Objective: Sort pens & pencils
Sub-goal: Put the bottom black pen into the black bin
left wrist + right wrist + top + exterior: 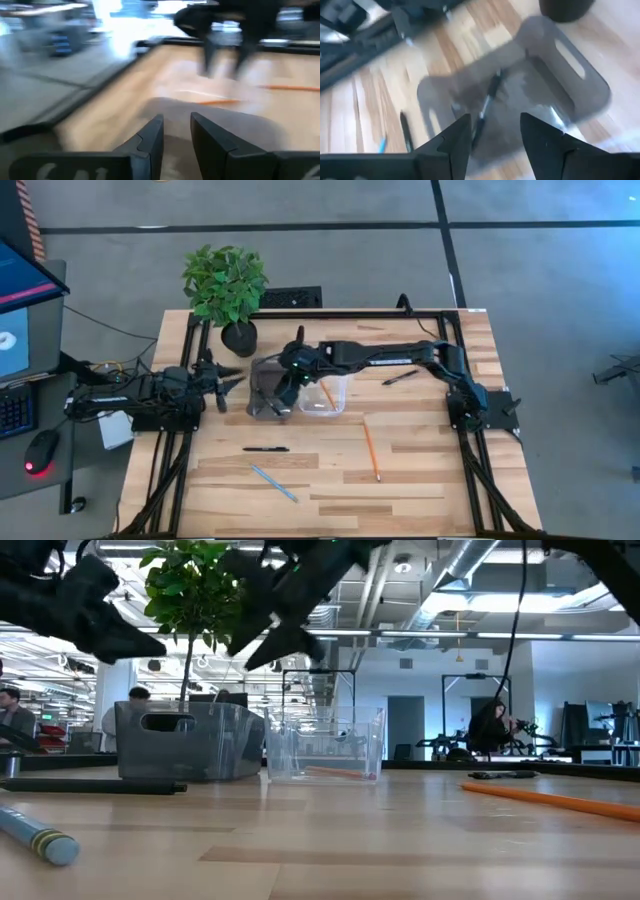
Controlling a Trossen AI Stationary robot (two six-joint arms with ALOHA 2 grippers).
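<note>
You have a pale striped wooden table [420, 470], smoky grey tray [266, 388], clear tray [326, 398], orange pencils [370, 450], light blue pencil [273, 483], black pens [265, 449], green plant [225, 282] in black pot [239, 338], dark arms.

Potted plant [226, 290], mouse [40, 451], keyboard [16, 410]

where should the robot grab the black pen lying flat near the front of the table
Grip the black pen at mid-length, coming straight down from above with the fingers across its thin shaft. It lies flat and alone on bare table, so both sides are free.
</note>
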